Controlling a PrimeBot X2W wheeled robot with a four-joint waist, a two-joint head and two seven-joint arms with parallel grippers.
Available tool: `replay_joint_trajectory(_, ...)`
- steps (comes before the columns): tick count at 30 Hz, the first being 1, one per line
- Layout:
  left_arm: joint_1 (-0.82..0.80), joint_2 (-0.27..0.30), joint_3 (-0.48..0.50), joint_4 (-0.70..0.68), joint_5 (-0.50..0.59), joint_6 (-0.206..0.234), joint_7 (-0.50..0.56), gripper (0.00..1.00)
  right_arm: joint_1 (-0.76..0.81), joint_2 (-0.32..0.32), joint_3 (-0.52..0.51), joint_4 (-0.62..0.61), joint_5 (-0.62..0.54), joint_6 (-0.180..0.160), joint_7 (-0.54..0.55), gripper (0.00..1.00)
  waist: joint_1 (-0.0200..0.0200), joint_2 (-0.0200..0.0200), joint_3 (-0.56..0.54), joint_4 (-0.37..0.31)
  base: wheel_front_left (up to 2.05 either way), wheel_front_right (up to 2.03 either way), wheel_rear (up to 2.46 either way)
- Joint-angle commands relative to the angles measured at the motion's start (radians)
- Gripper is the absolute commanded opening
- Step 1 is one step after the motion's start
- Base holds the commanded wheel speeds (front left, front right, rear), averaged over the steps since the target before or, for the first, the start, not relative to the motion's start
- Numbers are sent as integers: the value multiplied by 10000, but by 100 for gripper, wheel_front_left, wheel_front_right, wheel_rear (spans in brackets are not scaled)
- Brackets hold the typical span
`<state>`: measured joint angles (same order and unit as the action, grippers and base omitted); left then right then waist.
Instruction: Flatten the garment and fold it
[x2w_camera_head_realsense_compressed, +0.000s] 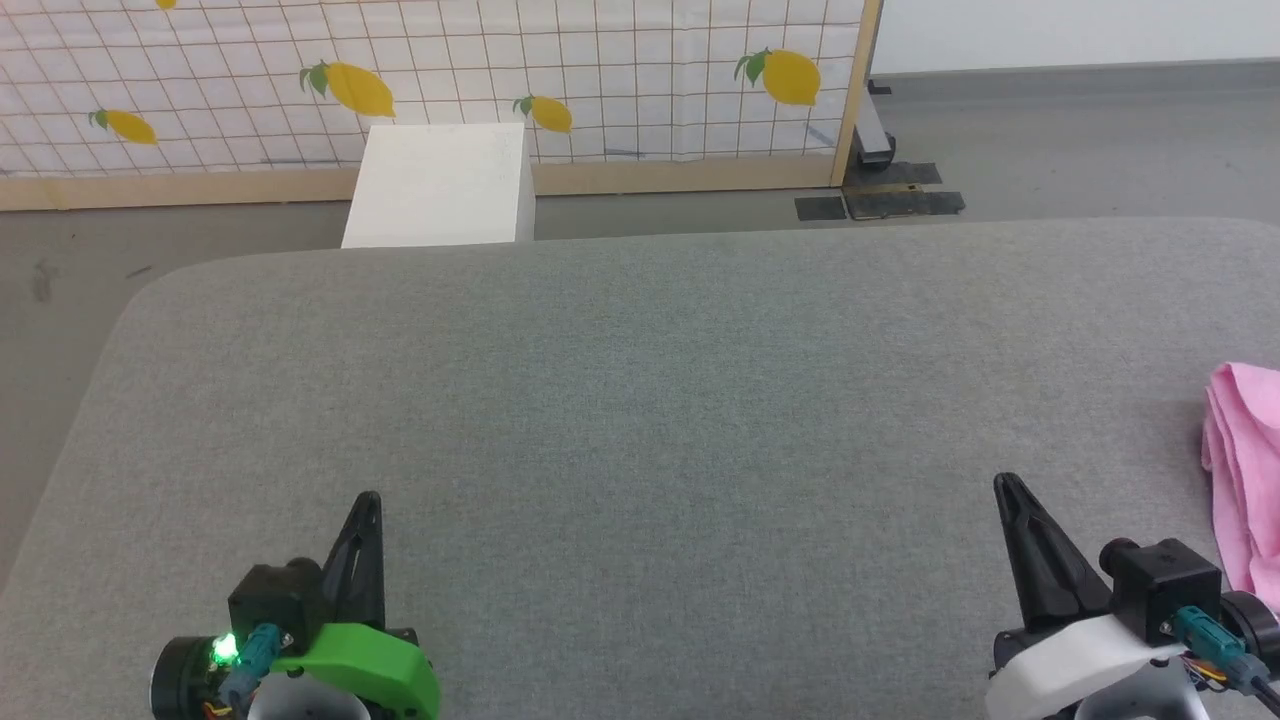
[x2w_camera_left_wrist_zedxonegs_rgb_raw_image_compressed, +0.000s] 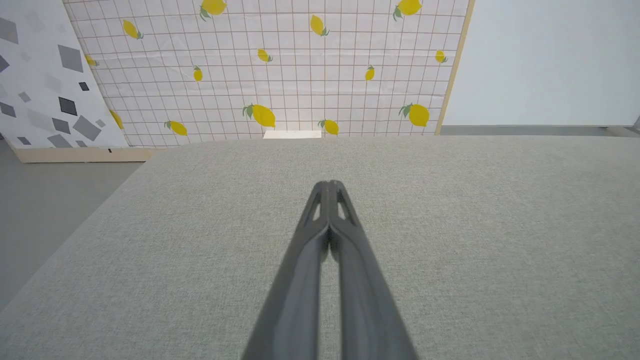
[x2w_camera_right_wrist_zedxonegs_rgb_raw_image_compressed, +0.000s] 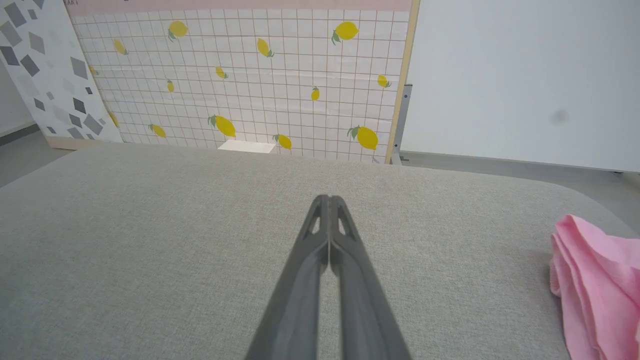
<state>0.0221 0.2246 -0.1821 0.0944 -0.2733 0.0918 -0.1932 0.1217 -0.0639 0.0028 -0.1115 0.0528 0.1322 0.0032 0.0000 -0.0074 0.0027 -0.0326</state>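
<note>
Head view: garment (x2w_camera_head_realsense_compressed: 1245, 480) bunched at the grey table's (x2w_camera_head_realsense_compressed: 640, 400) right edge, long axis near-to-far, cut off by the frame; right gripper (x2w_camera_head_realsense_compressed: 1005, 487) nearby to its left, not touching, fingers pressed together; left gripper (x2w_camera_head_realsense_compressed: 367, 500) well apart.
Left wrist view: left gripper (x2w_camera_left_wrist_zedxonegs_rgb_raw_image_compressed: 330, 184) fingers together over the table.
Right wrist view: garment (x2w_camera_right_wrist_zedxonegs_rgb_raw_image_compressed: 595, 280) lower right of the closed right gripper (x2w_camera_right_wrist_zedxonegs_rgb_raw_image_compressed: 329, 197), cropped; waistband indistinct.
</note>
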Motion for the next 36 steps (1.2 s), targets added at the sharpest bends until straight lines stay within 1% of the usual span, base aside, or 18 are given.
replay_joint_trajectory(1, -55, -80, 87, -50, 137, -73, 61, 0, -217, 33, -5, 58, -84, -4, -9, 0, 0, 20, 0, 5, 0, 0, 0)
replay_joint_trajectory(36, -118, -710, 744, -389, 1121, -393, 770, 0, -596, 72, -13, 458, -253, -8, -17, 0, 0, 40, -10, 127, 0, 0, 0)
